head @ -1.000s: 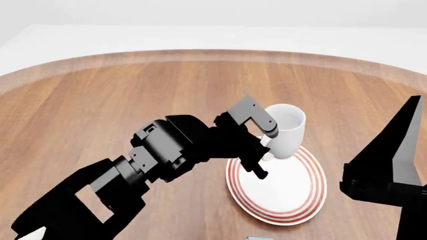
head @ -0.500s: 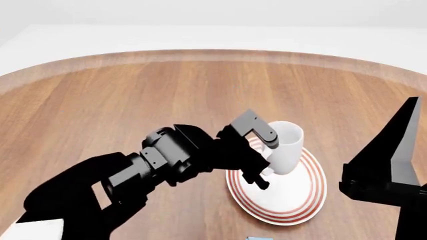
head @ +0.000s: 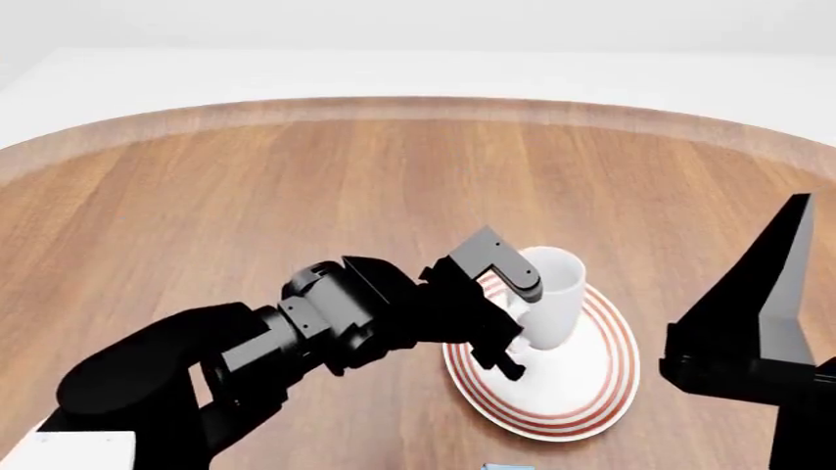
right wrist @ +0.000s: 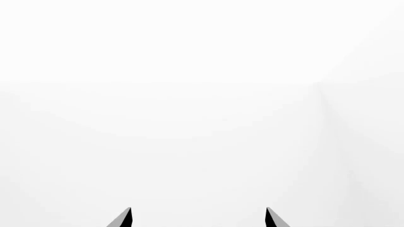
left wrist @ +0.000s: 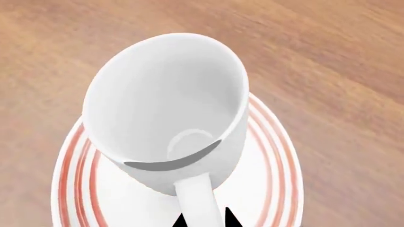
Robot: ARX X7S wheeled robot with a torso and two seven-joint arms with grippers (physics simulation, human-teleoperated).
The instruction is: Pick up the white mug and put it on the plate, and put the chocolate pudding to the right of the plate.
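- The white mug, a plain glossy ceramic one with a single loop handle, sits tilted over the far part of the plate, a round white plate ringed with concentric red bands near its rim; we judge that its base is touching or just above the plate, but we cannot tell which.
- We hold it with our left gripper, whose black fingers close on the handle; in the left wrist view the handle runs straight down between the two dark fingertips, so the jaws are clamped on that loop.
- We grip by the handle because it gives narrow jaws something to pinch, and that grip explains the lean: the mug hangs from one side, its mouth tipped toward the wrist camera.
- We think the mug half of the task is nearly done; what remains is to level it and let go.
- Our right gripper points at a blank white background with its two fingertips set well apart, so it is spread and holding nothing.
- The chocolate pudding, a small light blue carton, shows only as a sliver at the near edge of the head view, just in front of the plate and not yet to its right.
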